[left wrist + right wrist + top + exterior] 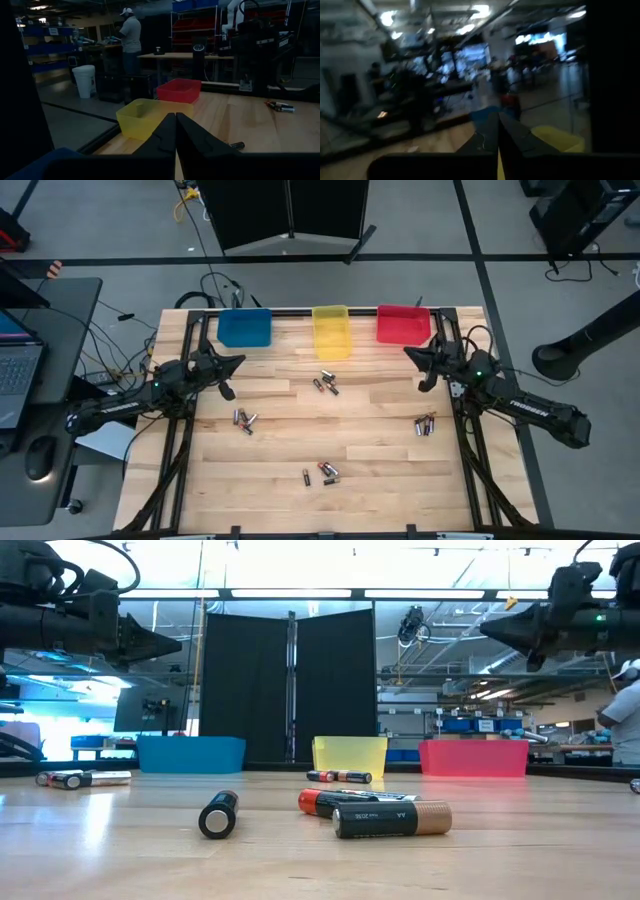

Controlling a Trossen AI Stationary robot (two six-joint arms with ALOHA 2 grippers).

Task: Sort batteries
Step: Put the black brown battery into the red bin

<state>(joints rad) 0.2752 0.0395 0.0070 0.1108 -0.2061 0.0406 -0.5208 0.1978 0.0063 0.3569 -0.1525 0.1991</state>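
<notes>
Left gripper (236,362): raised above the counter (380,470) near the blue bin (245,328), jaws closed, empty. Right gripper (411,354): raised beside the red bin (402,324), jaws closed, empty. Batteries (324,384): scattered on the counter.

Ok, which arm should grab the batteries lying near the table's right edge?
Probably the right. Its tool, shut and empty, hangs near the red bin on the same side as that battery cluster. The left tool hovers across the table, by the blue bin.
</notes>
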